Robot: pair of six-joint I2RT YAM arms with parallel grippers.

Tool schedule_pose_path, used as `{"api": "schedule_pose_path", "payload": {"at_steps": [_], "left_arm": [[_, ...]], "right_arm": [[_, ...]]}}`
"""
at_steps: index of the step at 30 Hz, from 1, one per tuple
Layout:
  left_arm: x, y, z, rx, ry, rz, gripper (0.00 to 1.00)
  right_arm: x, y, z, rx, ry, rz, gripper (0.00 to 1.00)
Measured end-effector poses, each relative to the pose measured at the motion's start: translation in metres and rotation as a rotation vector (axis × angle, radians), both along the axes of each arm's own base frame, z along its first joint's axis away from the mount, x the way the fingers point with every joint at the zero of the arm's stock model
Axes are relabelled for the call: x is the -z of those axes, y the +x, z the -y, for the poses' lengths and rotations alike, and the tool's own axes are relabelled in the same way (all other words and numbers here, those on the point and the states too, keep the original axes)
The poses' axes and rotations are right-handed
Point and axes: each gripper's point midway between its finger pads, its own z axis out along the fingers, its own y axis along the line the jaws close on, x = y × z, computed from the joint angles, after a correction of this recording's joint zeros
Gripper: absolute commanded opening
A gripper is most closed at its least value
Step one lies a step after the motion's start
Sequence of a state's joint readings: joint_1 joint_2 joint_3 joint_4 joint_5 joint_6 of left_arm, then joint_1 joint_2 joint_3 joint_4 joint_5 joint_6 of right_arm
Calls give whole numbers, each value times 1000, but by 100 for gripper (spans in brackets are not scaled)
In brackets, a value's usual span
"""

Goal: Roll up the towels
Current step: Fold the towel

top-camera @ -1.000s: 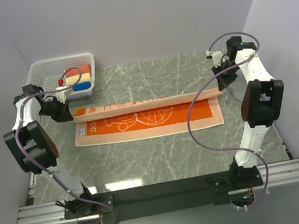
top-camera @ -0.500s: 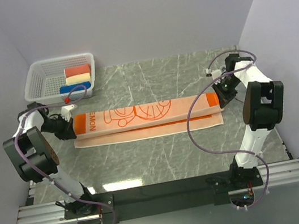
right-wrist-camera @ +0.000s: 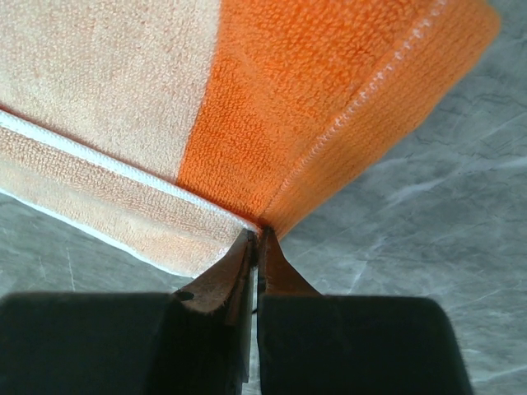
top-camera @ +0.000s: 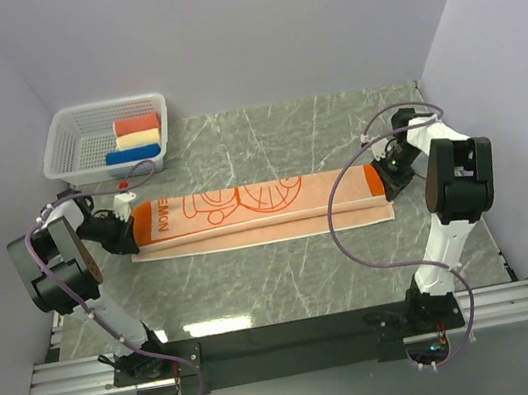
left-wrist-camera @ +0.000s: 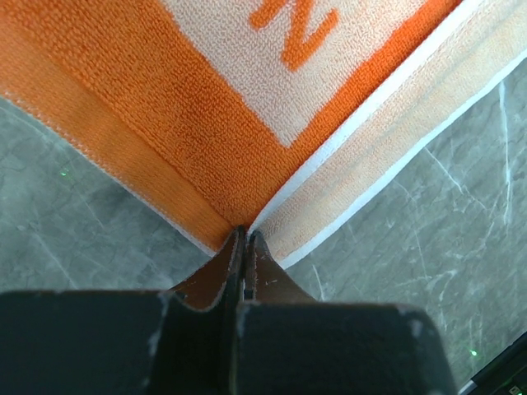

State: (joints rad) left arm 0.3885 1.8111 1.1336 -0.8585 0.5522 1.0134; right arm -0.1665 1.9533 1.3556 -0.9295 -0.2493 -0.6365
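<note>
So, the long orange towel (top-camera: 258, 211) lay flat across the grey marbled desk (top-camera: 287, 275), folded lengthwise. It had a fuzzy looped pile, darker orange ends and a white hem. The left fingers (left-wrist-camera: 216, 276) were pressed together on its left-end corner, and the right fingers (right-wrist-camera: 221, 280) pinched the right-end corner the same way. A second earlier the top layer was flipped back off the lower one; now it covered it.

orange towel (left-wrist-camera: 206, 123) cropped by frame, underlayer mostly covered
</note>
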Motion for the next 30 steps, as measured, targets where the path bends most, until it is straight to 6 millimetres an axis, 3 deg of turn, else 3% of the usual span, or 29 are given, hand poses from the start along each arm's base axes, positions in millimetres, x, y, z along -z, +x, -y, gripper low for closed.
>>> {"api": "schedule_pose_path", "payload": {"at_steps": [5,8,12,16,21,24,30], "left_arm": [[-1,2,0,-14,-6,-3,1],[-5,9,0,-28,-20,-1,1],[-17,22,1,-40,-43,24,1],[-36,36,1,-41,-60,61,1],[-55,39,-1,-24,-53,95,1],[-60,33,-2,-8,-44,101,1],[-50,19,-8,-7,-40,85,1]], "right_arm": [[-2,3,0,15,-2,0,0],[-7,20,3,22,-5,21,0],[-29,48,6,26,-8,92,0],[-52,61,6,22,-1,146,0],[-69,45,2,8,6,150,0],[-72,24,0,-4,8,139,0],[-49,-10,-5,-13,20,60,0]]}}
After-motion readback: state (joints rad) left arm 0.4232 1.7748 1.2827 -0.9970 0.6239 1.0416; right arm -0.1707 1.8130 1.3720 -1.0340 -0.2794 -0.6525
